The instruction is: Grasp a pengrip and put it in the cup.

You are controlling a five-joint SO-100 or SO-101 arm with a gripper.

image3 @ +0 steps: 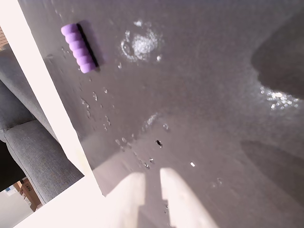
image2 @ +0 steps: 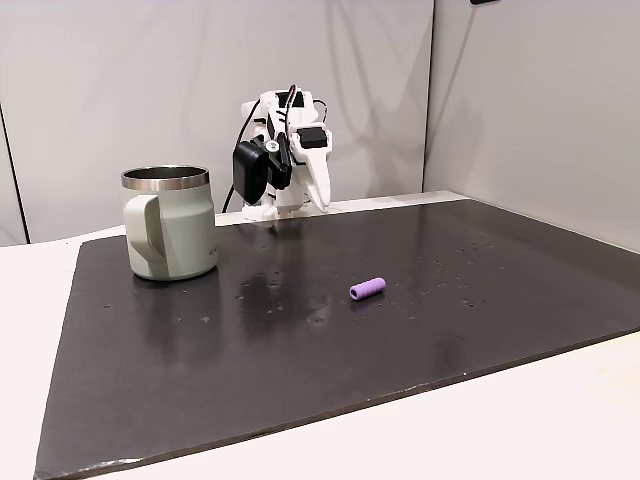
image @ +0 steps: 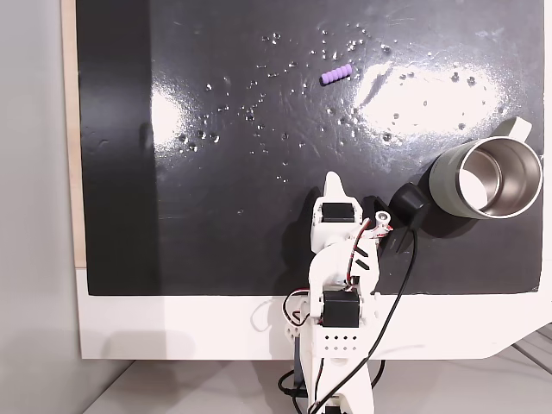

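The purple ribbed pengrip [image: 335, 75] [image2: 367, 288] lies on its side on the black mat, alone, and shows at the upper left of the wrist view [image3: 79, 47]. The grey-green cup [image: 487, 177] [image2: 170, 235] stands upright at the mat's edge, steel inside showing nothing in it. My white gripper [image: 335, 181] [image2: 322, 203] [image3: 152, 175] hangs near the arm's base, well short of the pengrip and beside the cup. Its fingers [image3: 178, 192] stand almost together, holding nothing.
The black mat [image: 216, 216] lies on a white table [image: 172, 328] and is dotted with shiny droplet-like specks [image: 259, 86]. A black camera [image: 407, 205] rides on the arm between gripper and cup. Grey walls stand behind the arm in a fixed view [image2: 100, 90].
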